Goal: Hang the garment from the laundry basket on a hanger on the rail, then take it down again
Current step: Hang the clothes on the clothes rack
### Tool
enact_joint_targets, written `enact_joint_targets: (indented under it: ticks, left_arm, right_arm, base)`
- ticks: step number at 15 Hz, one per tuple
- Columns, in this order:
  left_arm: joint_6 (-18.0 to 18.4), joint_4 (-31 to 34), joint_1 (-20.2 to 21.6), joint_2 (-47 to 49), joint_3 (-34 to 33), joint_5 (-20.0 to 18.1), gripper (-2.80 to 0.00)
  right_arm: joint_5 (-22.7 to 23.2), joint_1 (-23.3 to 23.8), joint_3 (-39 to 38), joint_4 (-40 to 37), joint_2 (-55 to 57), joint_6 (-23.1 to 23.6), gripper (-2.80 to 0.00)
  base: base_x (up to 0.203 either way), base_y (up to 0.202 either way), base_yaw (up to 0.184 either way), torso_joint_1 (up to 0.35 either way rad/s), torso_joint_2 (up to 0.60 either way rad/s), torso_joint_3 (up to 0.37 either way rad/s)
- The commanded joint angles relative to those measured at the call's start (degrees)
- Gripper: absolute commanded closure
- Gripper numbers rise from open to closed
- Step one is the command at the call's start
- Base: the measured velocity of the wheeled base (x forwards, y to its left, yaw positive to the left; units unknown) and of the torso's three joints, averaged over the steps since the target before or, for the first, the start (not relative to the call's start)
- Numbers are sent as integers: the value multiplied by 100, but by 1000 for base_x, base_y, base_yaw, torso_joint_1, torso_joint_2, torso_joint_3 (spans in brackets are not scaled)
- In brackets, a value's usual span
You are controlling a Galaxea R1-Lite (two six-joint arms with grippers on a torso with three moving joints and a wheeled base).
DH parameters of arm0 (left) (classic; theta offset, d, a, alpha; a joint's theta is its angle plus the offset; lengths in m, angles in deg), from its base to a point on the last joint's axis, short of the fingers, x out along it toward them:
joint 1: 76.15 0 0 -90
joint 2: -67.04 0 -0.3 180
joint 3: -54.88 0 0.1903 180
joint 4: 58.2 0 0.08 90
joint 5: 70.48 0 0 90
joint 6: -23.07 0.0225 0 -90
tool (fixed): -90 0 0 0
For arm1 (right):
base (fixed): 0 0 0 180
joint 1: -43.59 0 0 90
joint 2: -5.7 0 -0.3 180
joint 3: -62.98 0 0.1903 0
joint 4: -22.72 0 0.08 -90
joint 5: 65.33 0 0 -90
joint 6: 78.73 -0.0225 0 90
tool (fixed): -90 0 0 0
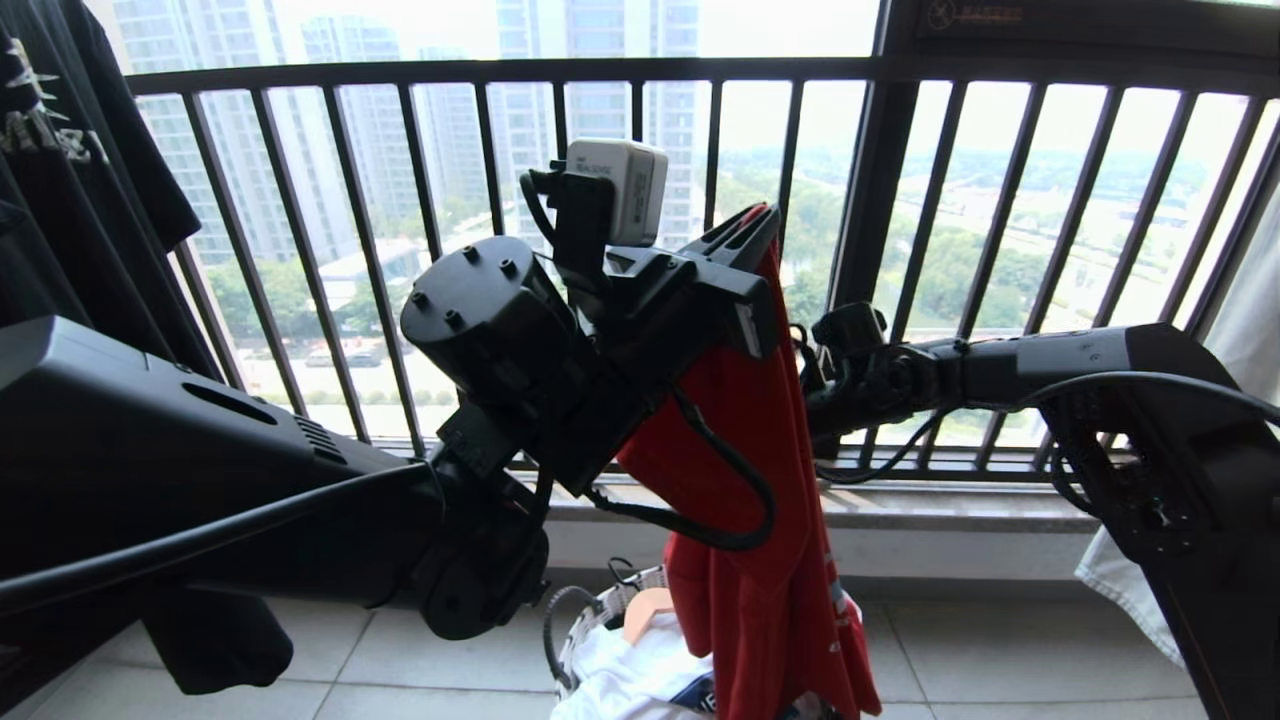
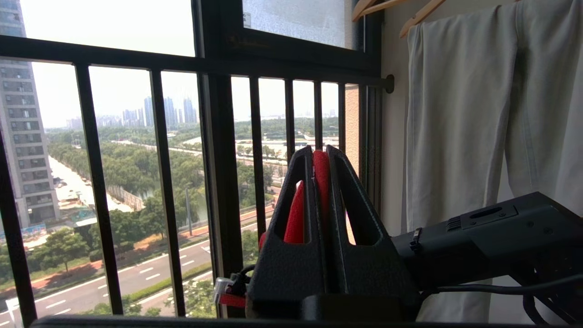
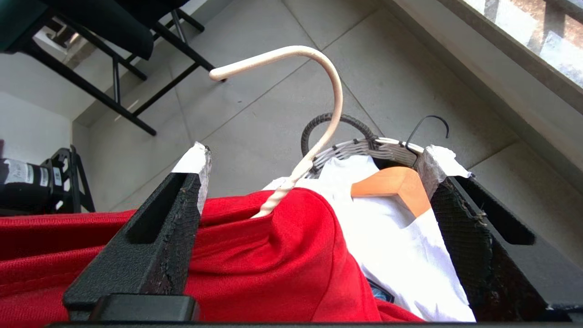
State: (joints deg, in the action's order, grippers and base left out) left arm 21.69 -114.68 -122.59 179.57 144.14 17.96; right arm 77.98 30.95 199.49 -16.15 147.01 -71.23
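Garment (image 1: pixel 760 480) pinched in left claw (image 2: pixel 319 157), hanger (image 3: pixel 319 91) body hidden; right claw (image 3: pixel 314 159) spread.

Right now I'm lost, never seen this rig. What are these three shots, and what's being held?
It's a two-armed robot on a balcony. The head view looks down over both arms; the other two pictures come from cameras behind each arm's fingers. The left gripper is shut on the red T-shirt, holding it up above the laundry basket on the floor. The right gripper is open, its fingers either side of the pale wire hanger poking out of the shirt. The basket also holds a white shirt on a wooden hanger.
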Motion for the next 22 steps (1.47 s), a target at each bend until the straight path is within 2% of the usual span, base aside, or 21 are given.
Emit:
enact_joint_targets:
  ticks: [1,6,22]
  left_arm:
    - [-3,-57,-76,-20,-76,-2,0]
    - [-3,-83,-191,-73,-164,-2,0]
    - [6,-92,-182,-197,-235,-11,0]
  right_arm:
    - [30,-81,-3,13,28,6,-280]
    - [30,-169,-3,100,124,-2,-280]
    - [-58,-405,-11,-37,240,6,-280]
  base:
    - [0,0,0,0,0,0]
    - [0,0,0,0,0,0]
    - [0,0,0,0,0,0]
